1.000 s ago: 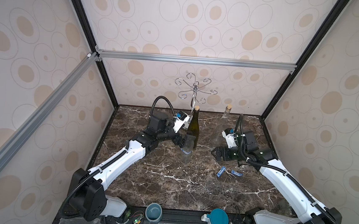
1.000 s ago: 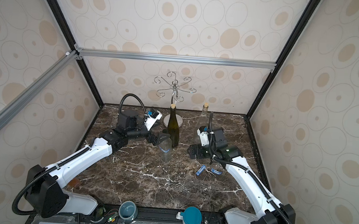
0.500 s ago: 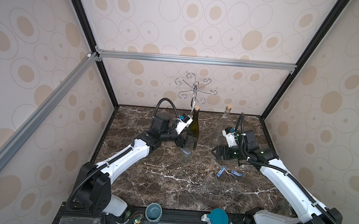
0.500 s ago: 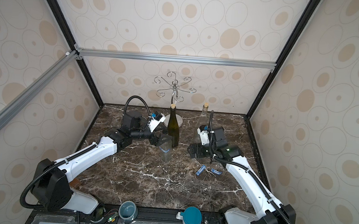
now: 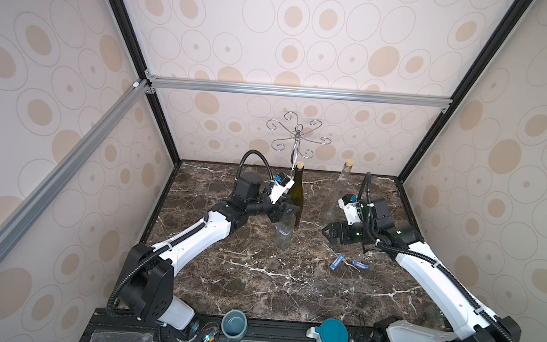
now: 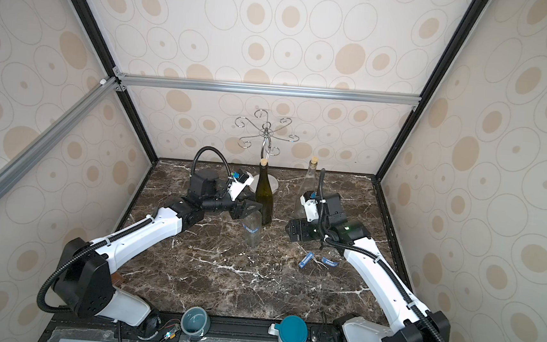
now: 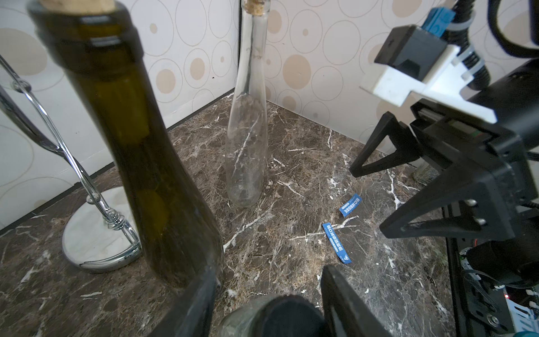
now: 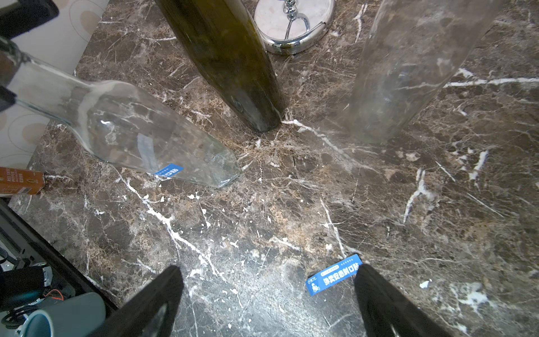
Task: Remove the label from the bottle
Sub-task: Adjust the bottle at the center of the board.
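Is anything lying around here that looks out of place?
Yes: two blue label strips lie loose on the marble table, near the right gripper. A matching label is on the small clear bottle.

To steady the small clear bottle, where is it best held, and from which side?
Probably its narrow neck, from the robot's left: the small clear bottle stands upright, so its blue label lower down is free for the right gripper.

The bottle (image 5: 284, 233) is clear glossy glass, the rack (image 5: 296, 137) shiny chrome, the tabletop (image 5: 257, 277) polished veined marble.
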Tool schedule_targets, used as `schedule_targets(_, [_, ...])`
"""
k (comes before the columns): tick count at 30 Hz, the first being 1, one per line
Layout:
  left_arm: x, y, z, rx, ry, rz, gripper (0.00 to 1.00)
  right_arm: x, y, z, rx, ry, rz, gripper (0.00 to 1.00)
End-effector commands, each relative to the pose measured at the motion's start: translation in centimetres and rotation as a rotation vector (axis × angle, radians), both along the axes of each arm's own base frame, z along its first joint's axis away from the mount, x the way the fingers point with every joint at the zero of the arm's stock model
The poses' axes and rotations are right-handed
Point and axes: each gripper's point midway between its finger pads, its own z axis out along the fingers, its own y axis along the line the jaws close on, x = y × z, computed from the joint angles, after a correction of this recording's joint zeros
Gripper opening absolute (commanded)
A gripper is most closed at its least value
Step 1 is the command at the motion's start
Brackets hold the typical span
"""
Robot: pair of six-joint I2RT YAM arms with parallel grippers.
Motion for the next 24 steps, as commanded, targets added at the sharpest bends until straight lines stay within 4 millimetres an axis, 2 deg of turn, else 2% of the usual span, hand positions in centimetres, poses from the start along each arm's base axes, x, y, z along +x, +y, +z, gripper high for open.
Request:
schedule_targets(1, [0.4, -0.1, 0.0, -0.001, -0.02, -0.001, 0.58, 0.2, 0.0, 0.5, -0.012, -0.013, 0.012, 0.95])
schedule_targets(5, [0.6, 0.0, -0.2, 0.007, -0.022, 0.009, 0.54, 0.2, 0.0, 0.3, -0.015, -0.011, 0.01, 0.95])
schedule_targets(10, [0.7, 0.2, -0.1, 0.009, -0.027, 0.024, 0.36, 0.2, -0.1, 0.3, -0.013, -0.01, 0.007, 0.95])
schedule_targets(13, [1.2, 0.6, 0.2, 0.017, -0.035, 0.061, 0.3, 0.2, -0.1, 0.4, -0.013, -0.013, 0.007, 0.95])
schedule_targets(19, [2.1, 1.9, 2.7, 0.026, -0.059, 0.196, 0.21, 0.1, 0.0, 0.7, -0.008, -0.019, 0.007, 0.95])
schedule_targets(24, [2.1, 2.2, 5.1, 0.069, -0.088, 0.335, 0.16, 0.2, 0.1, 0.7, 0.004, -0.019, 0.007, 0.95])
